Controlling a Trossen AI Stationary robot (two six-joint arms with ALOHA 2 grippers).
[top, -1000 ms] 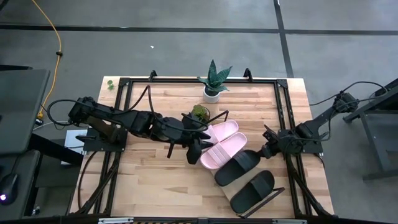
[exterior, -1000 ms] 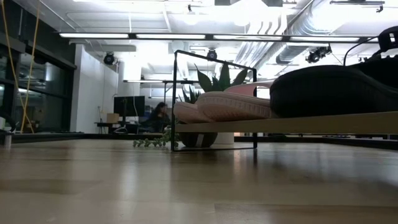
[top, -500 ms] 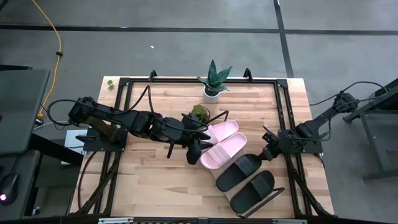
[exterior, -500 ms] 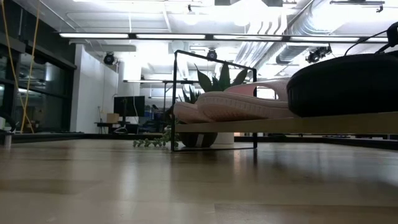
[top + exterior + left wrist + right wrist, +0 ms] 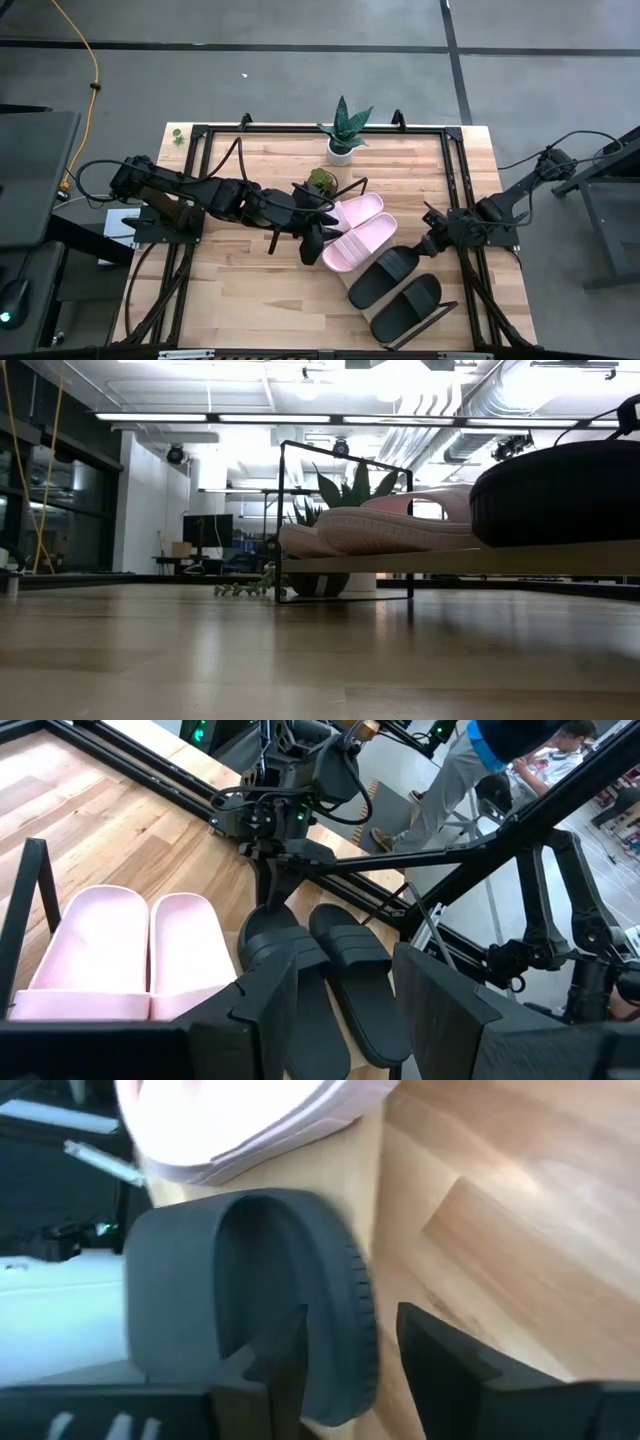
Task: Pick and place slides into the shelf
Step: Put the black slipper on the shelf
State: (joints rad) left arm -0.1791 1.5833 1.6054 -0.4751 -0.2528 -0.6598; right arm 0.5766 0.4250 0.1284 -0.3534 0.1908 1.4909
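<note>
Two light pink slides (image 5: 355, 212) (image 5: 362, 238) and two black slides (image 5: 385, 275) (image 5: 407, 305) lie side by side, soles down, on the shelf (image 5: 450, 560), a slanting light-wood board with black wire ends (image 5: 345, 188). My right gripper (image 5: 428, 243) is at the far-right end of the upper black slide and opening. My left gripper (image 5: 312, 243) hangs open just left of the pink slides and touches nothing. In its wrist view (image 5: 345, 990) it looks along the row. The low view shows a pink slide (image 5: 390, 525) and a black slide (image 5: 560, 495) on the board. My right gripper is letting go of the upper black slide at the rim of its end (image 5: 350, 1330), just past the strap (image 5: 250, 1210). One finger (image 5: 270, 1370) lies over the footbed, the other (image 5: 440, 1360) outside the side wall. It comes slanting down from the table's right. The slide's sole rests on the shelf board.
A spiky potted plant (image 5: 343, 130) and a small green plant (image 5: 320, 182) stand behind the shelf's far end. Black frame rails (image 5: 190, 170) run round the tabletop. Bare wood lies at the near left (image 5: 240, 290). A person stands beyond the table (image 5: 450, 780).
The upper black slide has slid a little along the shelf board toward the near edge and closer to the other black slide, my right gripper now letting go of it. Most of that shift came early; it has hardly moved since. The left arm has stayed still.
</note>
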